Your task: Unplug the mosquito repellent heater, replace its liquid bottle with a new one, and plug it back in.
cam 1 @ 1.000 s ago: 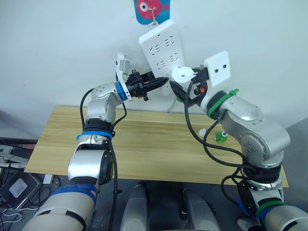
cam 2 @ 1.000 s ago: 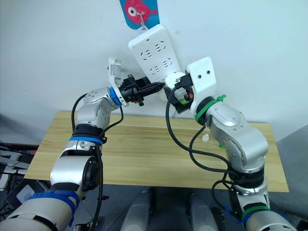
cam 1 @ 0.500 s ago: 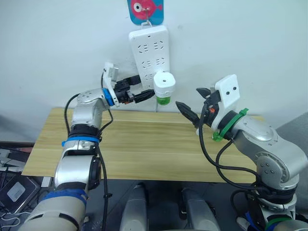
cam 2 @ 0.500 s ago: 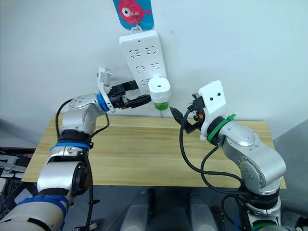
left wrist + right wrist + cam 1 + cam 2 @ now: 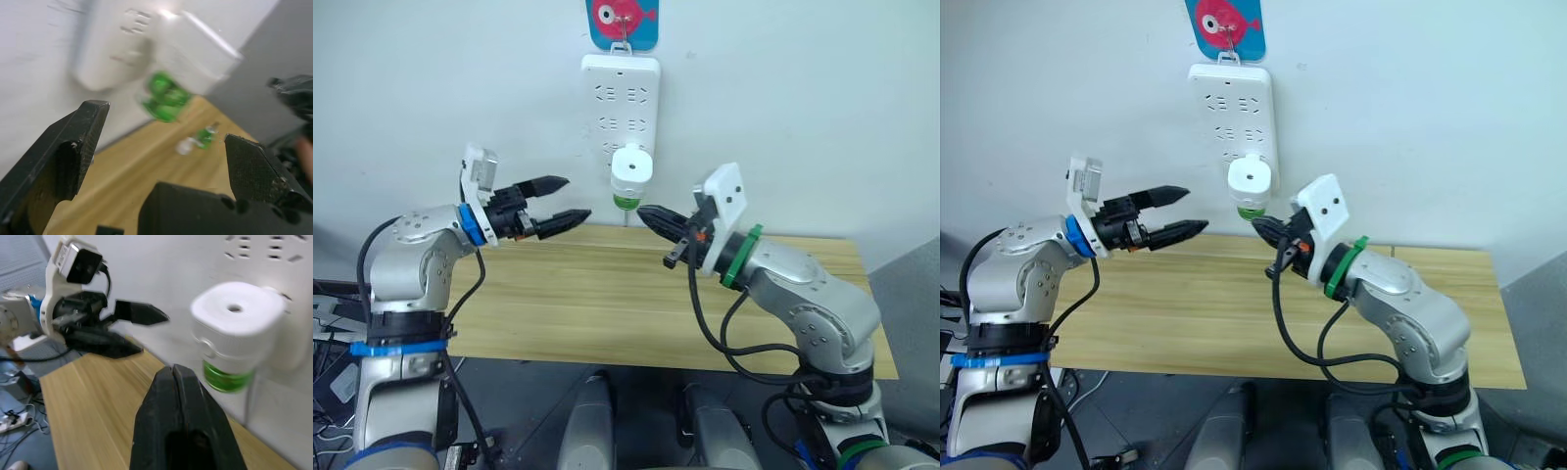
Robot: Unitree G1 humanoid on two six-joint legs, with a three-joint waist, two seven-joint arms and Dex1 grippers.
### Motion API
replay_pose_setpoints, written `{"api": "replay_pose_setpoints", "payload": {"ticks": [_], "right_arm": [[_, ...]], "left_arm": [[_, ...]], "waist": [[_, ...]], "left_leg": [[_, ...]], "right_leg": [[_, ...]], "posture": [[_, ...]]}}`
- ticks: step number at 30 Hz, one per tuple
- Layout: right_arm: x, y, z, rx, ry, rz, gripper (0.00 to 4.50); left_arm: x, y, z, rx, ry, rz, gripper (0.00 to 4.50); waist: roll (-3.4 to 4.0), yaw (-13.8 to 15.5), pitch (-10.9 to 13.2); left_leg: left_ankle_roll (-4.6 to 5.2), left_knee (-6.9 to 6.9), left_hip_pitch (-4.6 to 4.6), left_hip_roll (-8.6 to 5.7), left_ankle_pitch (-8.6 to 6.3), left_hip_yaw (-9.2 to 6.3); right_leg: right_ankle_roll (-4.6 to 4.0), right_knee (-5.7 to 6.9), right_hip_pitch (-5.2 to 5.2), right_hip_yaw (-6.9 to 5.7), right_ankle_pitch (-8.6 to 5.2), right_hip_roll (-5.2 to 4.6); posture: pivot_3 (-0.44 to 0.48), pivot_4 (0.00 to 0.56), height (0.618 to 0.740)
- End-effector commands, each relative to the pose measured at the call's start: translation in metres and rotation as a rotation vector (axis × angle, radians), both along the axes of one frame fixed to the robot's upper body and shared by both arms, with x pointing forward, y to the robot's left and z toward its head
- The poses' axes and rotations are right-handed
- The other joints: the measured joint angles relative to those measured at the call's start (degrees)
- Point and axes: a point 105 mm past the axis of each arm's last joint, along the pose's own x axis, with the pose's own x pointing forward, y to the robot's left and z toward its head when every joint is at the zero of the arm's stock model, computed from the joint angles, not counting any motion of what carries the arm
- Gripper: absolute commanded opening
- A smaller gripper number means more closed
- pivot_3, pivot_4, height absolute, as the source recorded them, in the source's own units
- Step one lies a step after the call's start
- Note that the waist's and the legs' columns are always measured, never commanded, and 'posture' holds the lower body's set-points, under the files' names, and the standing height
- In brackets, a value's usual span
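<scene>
- The left gripper (image 5: pixel 563 199) is hovering with fingers spread, holding nothing, left of the heater (image 5: pixel 631 167).
- The right gripper (image 5: pixel 651 217) is pointing left with fingers pressed together, empty, just below the heater.
- The one heater is sitting plugged into the one strip (image 5: pixel 621 93), above the counter (image 5: pixel 568 294).
- Risk: the strip is hanging from one hook, so a bump could be swinging it.
</scene>
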Motion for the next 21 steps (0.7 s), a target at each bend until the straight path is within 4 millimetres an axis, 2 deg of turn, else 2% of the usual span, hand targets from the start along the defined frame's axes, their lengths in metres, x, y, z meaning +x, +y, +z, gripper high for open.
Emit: {"api": "replay_pose_setpoints", "payload": {"ticks": [1,9,21], "right_arm": [[0.008,0.001,0.010,0.012,-0.065,-0.039,0.03],[0.023,0.003,0.006,-0.033,-0.096,-0.089,0.03],[0.029,0.003,0.007,-0.003,-0.088,-0.138,0.03]], "left_arm": [[-0.013,-0.011,0.013,-0.007,-0.026,-0.045,4.50],[-0.021,-0.020,0.013,-0.008,0.013,-0.098,4.50],[-0.019,-0.020,0.012,-0.005,0.008,-0.101,4.50]], "waist": [[0.00,0.30,0.00],[0.00,1.32,0.00],[0.00,1.36,-0.01]], "left_leg": [[0.00,0.00,0.00,0.00,0.00,-0.01],[0.00,-0.02,0.02,0.00,0.00,0.04],[-0.01,-0.02,0.03,0.00,0.00,0.04]], "right_leg": [[0.00,0.00,0.00,-0.01,0.00,0.02],[-0.01,0.00,-0.02,0.02,0.00,0.06],[-0.02,0.00,-0.02,0.02,0.01,0.06]], "posture": [[0.272,0.262,0.740],[0.279,0.253,0.740],[0.277,0.245,0.740]]}}
